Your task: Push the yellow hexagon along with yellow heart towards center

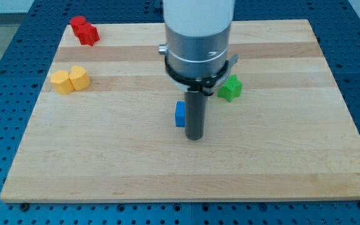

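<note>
Two yellow blocks touch each other at the view's left. The orange-yellow one (60, 82) looks like the hexagon. The brighter one (79, 77), just to its right, looks like the heart. My tip (195, 137) rests on the board near the middle, just right of a small blue block (180, 114). It is far to the right of both yellow blocks and a little lower in the view.
Two red blocks (84, 30) sit together at the top left corner. A green block (230, 87) lies right of the rod. The wooden board (280, 162) lies on a blue perforated table. The arm's grey cylinder (199, 37) hides part of the board's top middle.
</note>
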Controlling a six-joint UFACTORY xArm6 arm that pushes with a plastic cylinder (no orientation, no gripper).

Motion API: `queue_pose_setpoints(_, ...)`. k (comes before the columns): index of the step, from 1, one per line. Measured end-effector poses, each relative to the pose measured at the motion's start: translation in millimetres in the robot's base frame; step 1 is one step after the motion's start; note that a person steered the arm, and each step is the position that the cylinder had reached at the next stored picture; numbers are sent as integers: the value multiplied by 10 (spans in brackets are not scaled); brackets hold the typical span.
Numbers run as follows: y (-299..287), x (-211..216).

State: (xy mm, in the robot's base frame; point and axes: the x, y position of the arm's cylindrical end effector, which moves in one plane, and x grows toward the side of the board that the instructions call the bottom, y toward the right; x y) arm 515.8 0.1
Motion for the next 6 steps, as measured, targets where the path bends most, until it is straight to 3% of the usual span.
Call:
queue_pose_setpoints(1, -193, -140)
queue_pose_setpoints(2, -216, -542)
queue_pose_setpoints(4, -432, -707)
queue_pose_setpoints(5, -843, -784)
queue_pose_setpoints(6, -1622, -744)
